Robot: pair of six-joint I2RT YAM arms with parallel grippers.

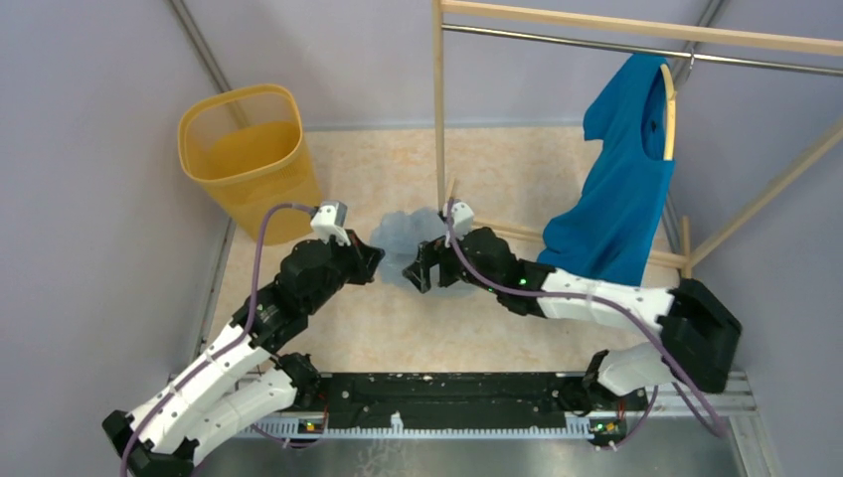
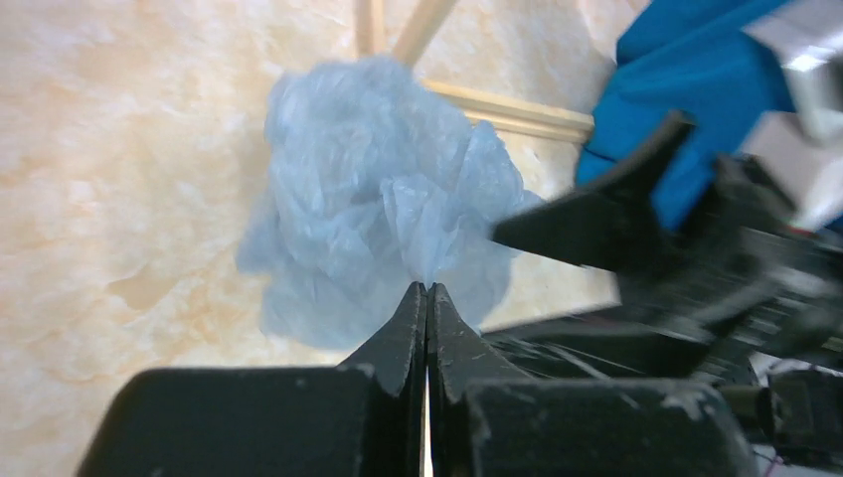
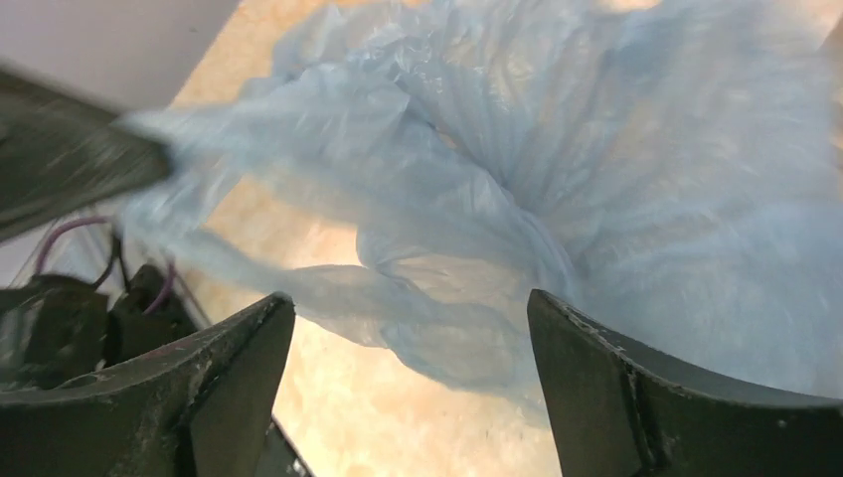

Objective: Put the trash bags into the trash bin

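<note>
Over the marbled table (image 1: 517, 169), left gripper (image 2: 427, 288) pinches the trash bags (image 2: 368, 189) by a thin fold, right gripper (image 3: 410, 298) spread: the slick fold may slip out.

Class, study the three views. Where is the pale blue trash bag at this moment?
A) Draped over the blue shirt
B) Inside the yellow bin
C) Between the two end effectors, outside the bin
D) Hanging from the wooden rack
C: the top view shows the crumpled trash bag between the left end effector and the right end effector, well apart from the trash bin at the far left.
</note>
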